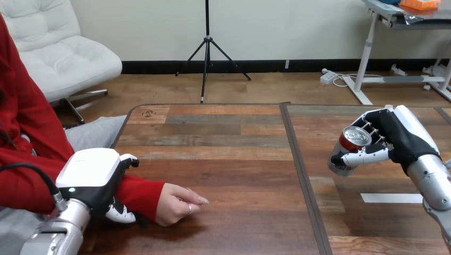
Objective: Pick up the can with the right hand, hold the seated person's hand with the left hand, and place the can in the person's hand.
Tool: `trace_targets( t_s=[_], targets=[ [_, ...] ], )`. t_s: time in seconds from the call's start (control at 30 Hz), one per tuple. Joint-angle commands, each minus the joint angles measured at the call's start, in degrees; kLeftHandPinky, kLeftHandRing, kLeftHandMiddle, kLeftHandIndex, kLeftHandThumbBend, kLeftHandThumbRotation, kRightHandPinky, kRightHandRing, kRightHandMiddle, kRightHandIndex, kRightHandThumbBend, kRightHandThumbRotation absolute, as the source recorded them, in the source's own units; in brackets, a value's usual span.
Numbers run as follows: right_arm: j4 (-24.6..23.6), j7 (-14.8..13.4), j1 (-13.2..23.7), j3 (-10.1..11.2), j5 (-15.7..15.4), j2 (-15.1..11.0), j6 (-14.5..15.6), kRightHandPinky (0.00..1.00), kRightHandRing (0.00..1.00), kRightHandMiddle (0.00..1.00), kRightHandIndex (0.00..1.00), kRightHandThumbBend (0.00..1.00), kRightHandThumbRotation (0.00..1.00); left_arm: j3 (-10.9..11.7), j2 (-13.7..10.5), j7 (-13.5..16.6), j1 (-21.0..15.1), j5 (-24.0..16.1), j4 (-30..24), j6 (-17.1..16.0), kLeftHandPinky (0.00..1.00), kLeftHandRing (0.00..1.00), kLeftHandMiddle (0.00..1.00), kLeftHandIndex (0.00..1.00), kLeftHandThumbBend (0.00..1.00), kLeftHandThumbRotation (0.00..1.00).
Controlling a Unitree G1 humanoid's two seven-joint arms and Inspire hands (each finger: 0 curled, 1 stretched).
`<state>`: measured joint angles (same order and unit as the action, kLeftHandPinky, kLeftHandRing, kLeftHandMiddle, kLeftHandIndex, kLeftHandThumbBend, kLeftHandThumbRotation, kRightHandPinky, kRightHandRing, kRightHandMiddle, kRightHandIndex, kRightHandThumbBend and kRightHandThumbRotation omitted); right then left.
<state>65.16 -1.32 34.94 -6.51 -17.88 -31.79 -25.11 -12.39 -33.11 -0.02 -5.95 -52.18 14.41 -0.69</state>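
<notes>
R hand [396, 141] is wrapping fingers round can [351, 146] mid-wall nr table [228, 159] right edge (prob. light, thin, slick); L hand [90, 175] fingers are curling round person's wrist [146, 194].

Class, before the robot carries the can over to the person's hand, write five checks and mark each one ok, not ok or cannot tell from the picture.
1. Grip: ok. The right robot hand has its fingers and thumb curled round the can.
2. Lift: cannot tell whether the can is off the table.
3. Hold: not ok. The left robot hand has its thumb and fingers still open round the person's wrist, over the red sleeve.
4. Receiving hand: not ok. The person's hand lies palm down on the table with its fingers curled.
5. Spill risk: cannot tell whether the can is opened.
</notes>
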Motion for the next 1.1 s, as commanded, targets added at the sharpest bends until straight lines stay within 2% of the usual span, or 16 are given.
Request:
trace_targets(
  t_s=[0.0, 0.17, 0.33, 0.67, 1.07],
  targets=[
    [-4.0, -0.6, 3.0, 1.6, 1.3, -0.9, -1.9, 0.37, 0.41, 0.44, 0.45, 0.85, 0.0, -1.8, -0.7, 0.5, -3.2, -0.7, 2.1, -0.1, 0.73, 0.73, 0.73, 0.74, 0.96, 0.04],
    [-4.0, -0.7, 2.9, 1.7, 1.3, -0.9, -2.2, 0.37, 0.4, 0.44, 0.45, 0.85, 0.0, -2.4, -0.7, -0.5, -3.8, -0.3, 2.6, 0.3, 0.69, 0.7, 0.71, 0.71, 0.94, 0.01],
    [-3.9, -0.9, 2.9, 1.7, 1.2, -0.9, -2.3, 0.37, 0.4, 0.44, 0.45, 0.85, 0.0, -2.7, -0.7, -0.8, -4.2, 0.1, 3.0, 0.1, 0.6, 0.64, 0.66, 0.67, 0.92, 0.0],
    [-3.9, -1.3, 2.9, 1.8, 1.2, -0.9, -2.3, 0.36, 0.39, 0.43, 0.45, 0.85, 0.0, -3.5, -0.8, 1.5, -4.6, 0.1, 4.4, -1.3, 0.46, 0.54, 0.57, 0.59, 0.91, 0.0],
    [-3.9, -0.9, 2.9, 1.7, 1.2, -1.0, -1.8, 0.37, 0.4, 0.44, 0.45, 0.85, 0.0, -3.9, -0.8, 2.4, -4.9, 0.1, 5.3, -2.7, 0.42, 0.51, 0.56, 0.56, 0.9, 0.0]
  ],
)
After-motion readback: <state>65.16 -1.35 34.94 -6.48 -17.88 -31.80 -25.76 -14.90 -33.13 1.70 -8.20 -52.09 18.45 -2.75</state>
